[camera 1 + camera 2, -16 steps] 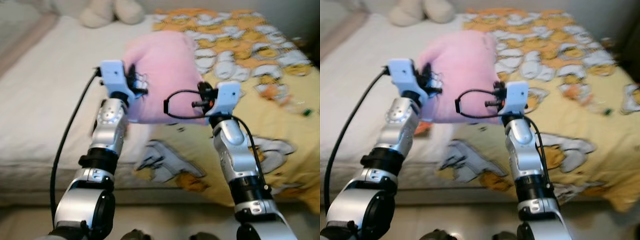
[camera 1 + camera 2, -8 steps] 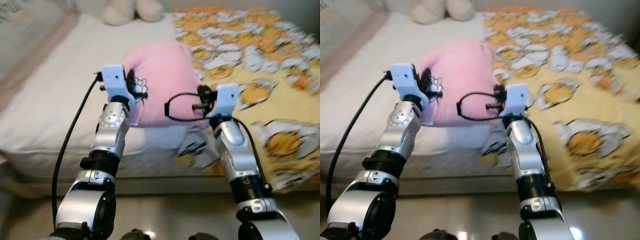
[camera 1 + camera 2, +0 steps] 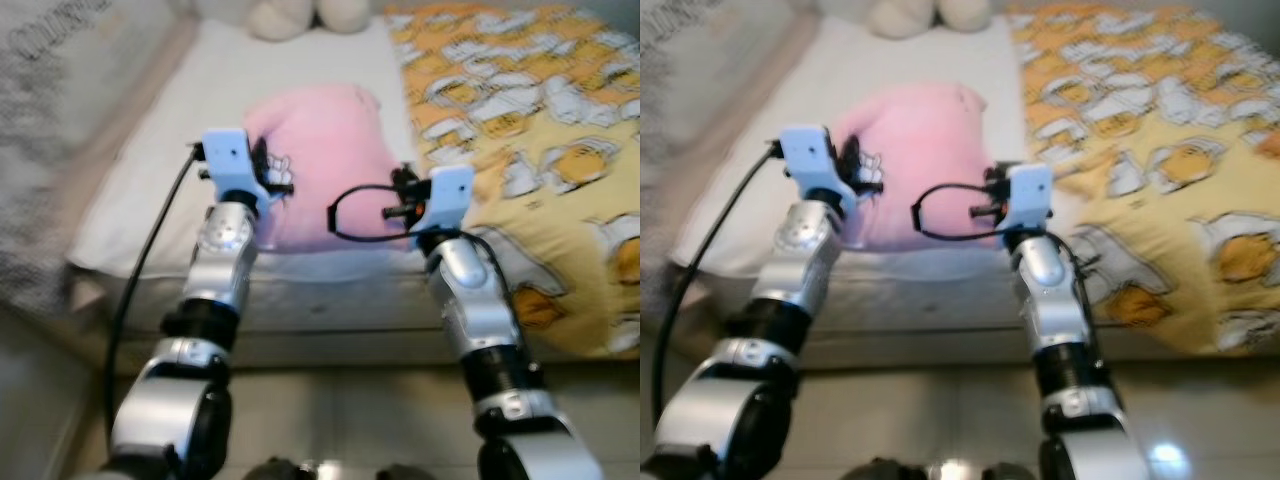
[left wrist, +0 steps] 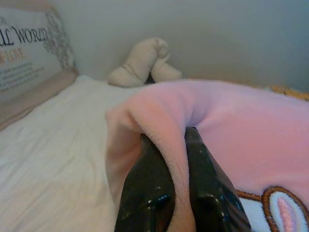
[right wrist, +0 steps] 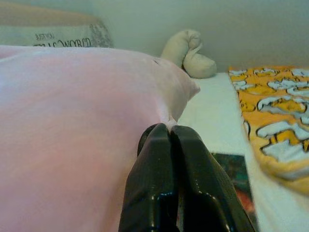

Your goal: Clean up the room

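Observation:
A pink pillow (image 3: 322, 160) hangs over the near edge of the bed, held at both sides. My left gripper (image 4: 166, 145) is shut on a fold of the pink pillow (image 4: 231, 125) at its left edge. My right gripper (image 5: 170, 131) is shut on the edge of the pink pillow (image 5: 72, 121) at its right side. In the eye views the left wrist (image 3: 228, 165) and right wrist (image 3: 440, 200) flank the pillow at chest height.
The bed has a white sheet (image 3: 190, 150) on the left and a yellow patterned blanket (image 3: 530, 110) on the right. A cream plush toy (image 3: 305, 12) lies at the head end. A grey printed pillow (image 3: 45, 130) lies at the far left. Tiled floor (image 3: 340, 420) is below.
The camera has swung left along the bed: the blanket has slid right and the grey pillow has come into view. Both grippers still hold the pink pillow.

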Motion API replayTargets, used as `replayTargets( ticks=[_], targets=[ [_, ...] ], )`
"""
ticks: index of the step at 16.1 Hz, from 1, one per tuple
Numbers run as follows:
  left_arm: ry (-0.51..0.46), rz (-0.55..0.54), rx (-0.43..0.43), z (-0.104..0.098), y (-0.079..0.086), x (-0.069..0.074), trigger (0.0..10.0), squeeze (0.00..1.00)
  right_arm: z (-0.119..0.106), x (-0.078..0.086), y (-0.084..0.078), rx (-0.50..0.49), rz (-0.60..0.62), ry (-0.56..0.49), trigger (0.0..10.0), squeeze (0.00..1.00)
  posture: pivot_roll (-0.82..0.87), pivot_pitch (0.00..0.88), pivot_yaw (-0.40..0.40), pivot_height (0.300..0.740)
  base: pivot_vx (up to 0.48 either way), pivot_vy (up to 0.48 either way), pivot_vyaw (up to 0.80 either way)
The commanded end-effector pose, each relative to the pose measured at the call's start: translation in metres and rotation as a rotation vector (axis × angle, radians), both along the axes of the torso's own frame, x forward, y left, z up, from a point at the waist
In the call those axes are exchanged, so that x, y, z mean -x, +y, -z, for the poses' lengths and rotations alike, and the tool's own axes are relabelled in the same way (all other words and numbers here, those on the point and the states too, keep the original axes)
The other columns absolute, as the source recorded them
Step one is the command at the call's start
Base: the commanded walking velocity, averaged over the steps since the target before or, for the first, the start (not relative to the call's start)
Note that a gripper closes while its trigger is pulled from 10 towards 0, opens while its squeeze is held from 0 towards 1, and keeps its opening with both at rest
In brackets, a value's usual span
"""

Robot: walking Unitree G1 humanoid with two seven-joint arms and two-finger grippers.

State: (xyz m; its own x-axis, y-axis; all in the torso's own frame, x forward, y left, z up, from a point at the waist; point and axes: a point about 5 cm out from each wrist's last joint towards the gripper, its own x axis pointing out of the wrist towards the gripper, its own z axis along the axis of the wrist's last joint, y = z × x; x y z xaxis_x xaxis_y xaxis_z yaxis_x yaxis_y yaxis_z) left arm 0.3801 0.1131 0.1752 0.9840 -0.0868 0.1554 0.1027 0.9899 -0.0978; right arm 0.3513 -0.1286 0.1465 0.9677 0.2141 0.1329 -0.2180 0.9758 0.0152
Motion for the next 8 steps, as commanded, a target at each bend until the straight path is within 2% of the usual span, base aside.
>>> replayTargets(
  ticks=[1, 4, 5, 8],
  targets=[
    [-0.054, -0.016, -0.007, -0.0146, 0.0039, -0.0025, 10.0, 0.00, -0.0047, -0.0012, -0.0011, -0.023, 0.007, -0.024, 10.0, 0.00, -0.12, 0.000, 0.059, 0.740, 0.000, 0.480, 0.00],
    [-0.045, -0.023, -0.030, -0.0128, 0.0037, -0.0028, 10.0, 0.00, -0.0035, -0.0011, 0.0009, -0.024, -0.001, -0.022, 10.0, 0.00, -0.12, 0.000, 0.060, 0.740, 0.000, 0.480, 0.00],
    [-0.059, -0.062, -0.059, -0.0126, 0.0053, -0.0022, 10.0, 0.00, -0.0027, -0.0009, 0.0013, -0.022, -0.003, -0.021, 10.0, 0.00, -0.12, 0.000, 0.061, 0.740, 0.000, 0.000, 0.00],
    [-0.029, -0.020, -0.034, -0.0097, 0.0035, -0.0027, 10.0, 0.00, -0.0011, -0.0002, 0.0021, -0.021, -0.008, -0.019, 10.0, 0.00, -0.12, 0.000, 0.061, 0.740, 0.000, 0.000, 0.00]
  ],
)
